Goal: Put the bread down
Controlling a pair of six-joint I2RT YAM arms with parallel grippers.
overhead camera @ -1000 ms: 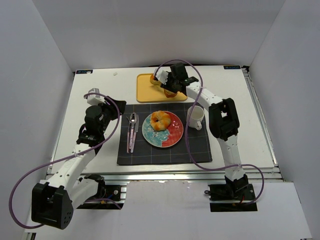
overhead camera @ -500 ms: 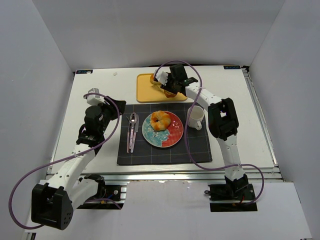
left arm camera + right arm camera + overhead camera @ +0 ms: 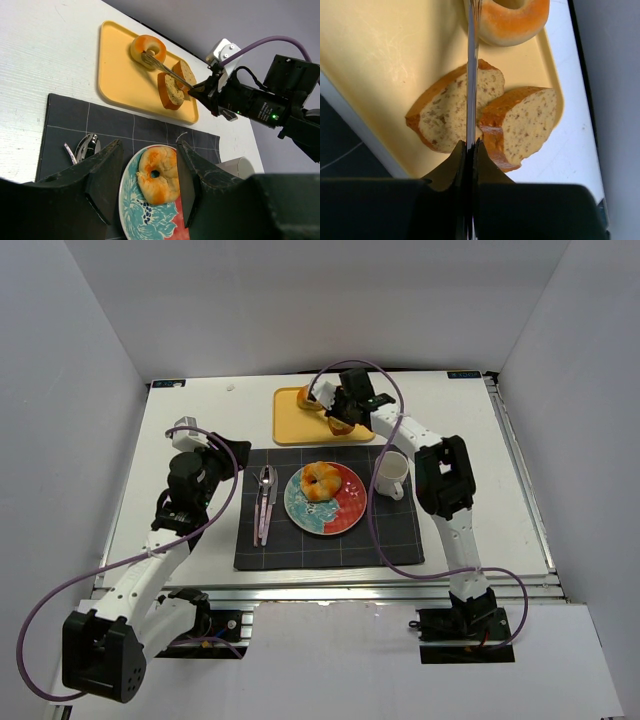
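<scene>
The left gripper (image 3: 148, 186) hangs above the left edge of a dark mat (image 3: 300, 550), its fingers half open with nothing between them. On the mat just beyond it lies some cutlery (image 3: 265, 502). Beside that sits a plate (image 3: 347, 512), half teal and half red. The orange-and-white striped bun (image 3: 320, 481) rests on the plate, a little toward its far side. A white mug (image 3: 392, 474) stands at the mat's far right corner, near the plate but apart from it.

Past the mat lies a yellow tray (image 3: 380, 60). Two brown speckled slices (image 3: 520, 125) lean together at its near right corner. The right gripper (image 3: 469, 150) is above them, its fingers clamped on a pair of tongs. The tongs reach over the slices to the ring roll (image 3: 512, 20), which sits on the tray farther in. The tips are at the roll's ring, by its hole; whether they grip it is unclear.
</scene>
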